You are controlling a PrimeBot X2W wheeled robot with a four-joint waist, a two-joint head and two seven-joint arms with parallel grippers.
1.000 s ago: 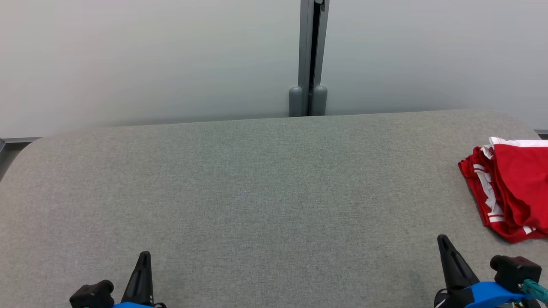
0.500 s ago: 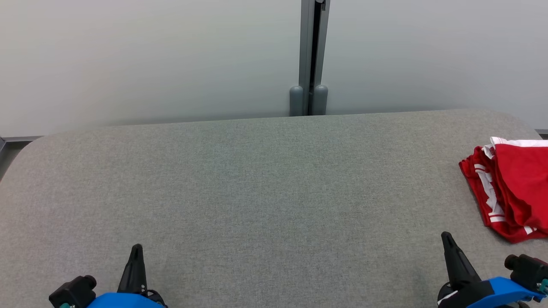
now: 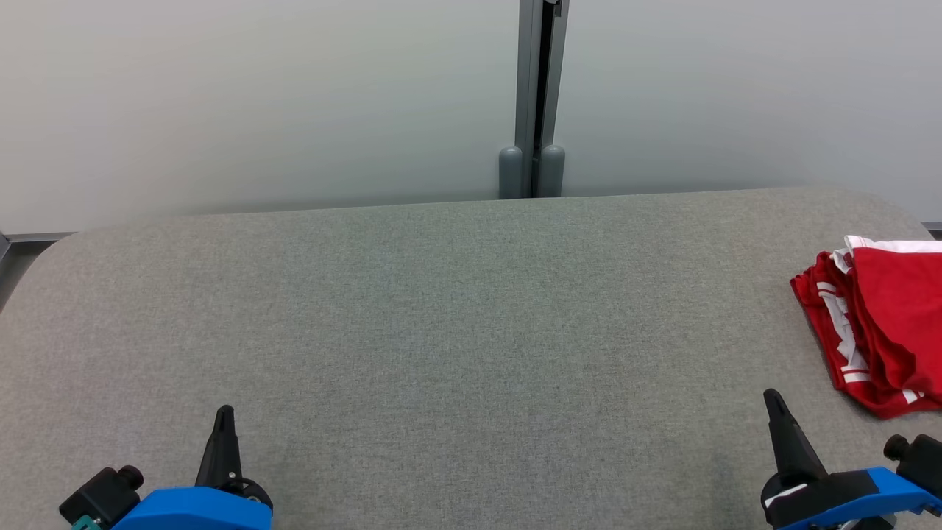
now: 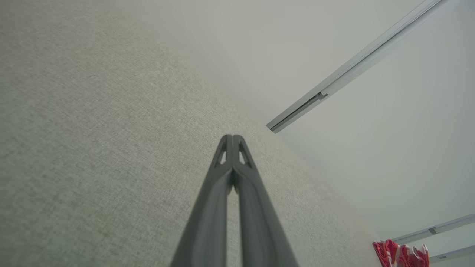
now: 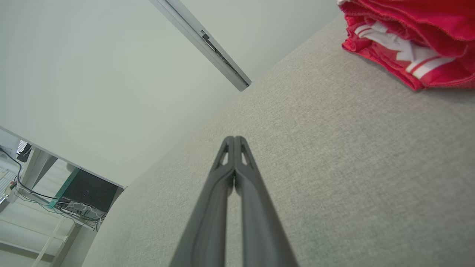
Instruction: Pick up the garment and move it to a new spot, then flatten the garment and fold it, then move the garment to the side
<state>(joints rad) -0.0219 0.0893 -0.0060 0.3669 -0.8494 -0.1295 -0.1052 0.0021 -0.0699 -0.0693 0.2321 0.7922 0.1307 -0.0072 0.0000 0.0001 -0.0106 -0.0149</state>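
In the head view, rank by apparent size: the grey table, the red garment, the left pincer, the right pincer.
1. Grey table, by far largest.
2. Red garment, though cut off at the right edge.
3. Left pincer and right pincer: about alike, both cut by the bottom edge, so unranked.

One red and white garment [image 3: 887,316] is counted. One grey cloth-covered table [image 3: 441,331] is seen. Two grippers are counted, the left gripper [image 3: 224,411] and the right gripper [image 3: 771,395]. One grey upright post [image 3: 528,73] is seen, with two rounded caps [image 3: 510,173] at its foot. Two pale wall panels [image 3: 257,96] are counted, one on each side of it.
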